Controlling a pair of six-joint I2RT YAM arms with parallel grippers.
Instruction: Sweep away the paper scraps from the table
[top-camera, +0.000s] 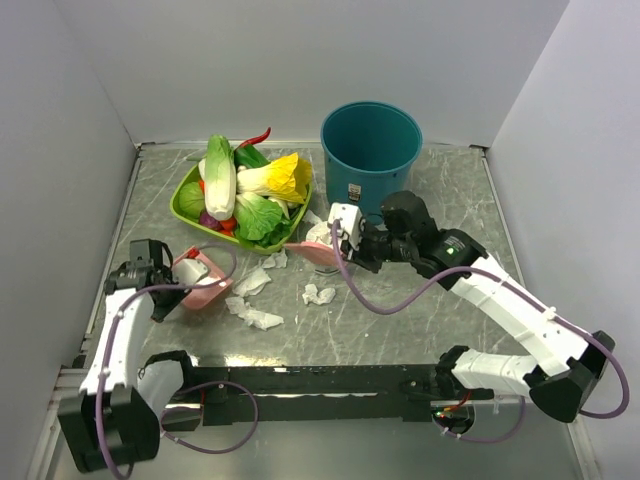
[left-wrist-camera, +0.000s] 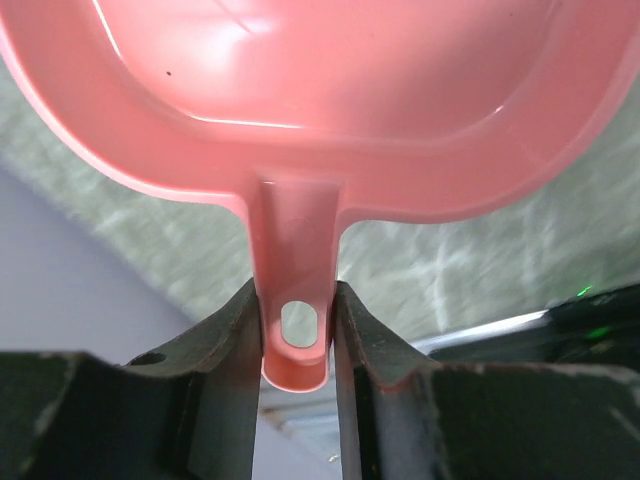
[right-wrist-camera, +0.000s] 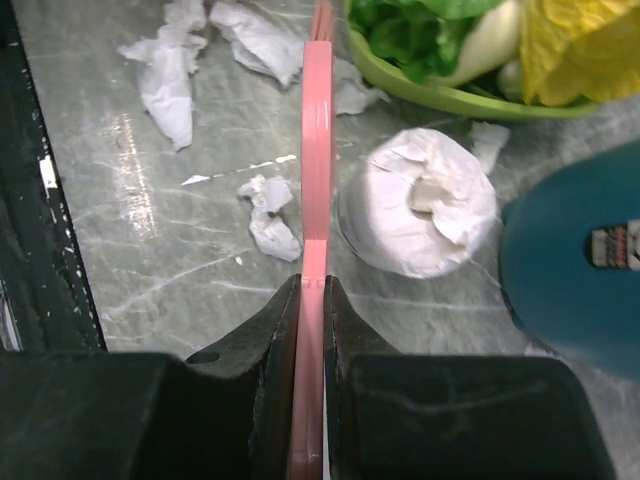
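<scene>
Left gripper (left-wrist-camera: 297, 330): clamps pink dustpan (left-wrist-camera: 300, 100) handle. Right gripper (right-wrist-camera: 312, 300): pinches flat pink tool (right-wrist-camera: 317, 150). Paper scraps (top-camera: 262, 319): several loose on table (top-camera: 400, 320); your sweeping mostly undone.

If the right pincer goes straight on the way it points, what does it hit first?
The right pincer would likely meet the paper scraps beside its pink blade first, then the green tray; depth is unclear.

Paper scraps (top-camera: 318, 294), tray (top-camera: 184, 206), bin (top-camera: 370, 150) on table (top-camera: 400, 325)
</scene>
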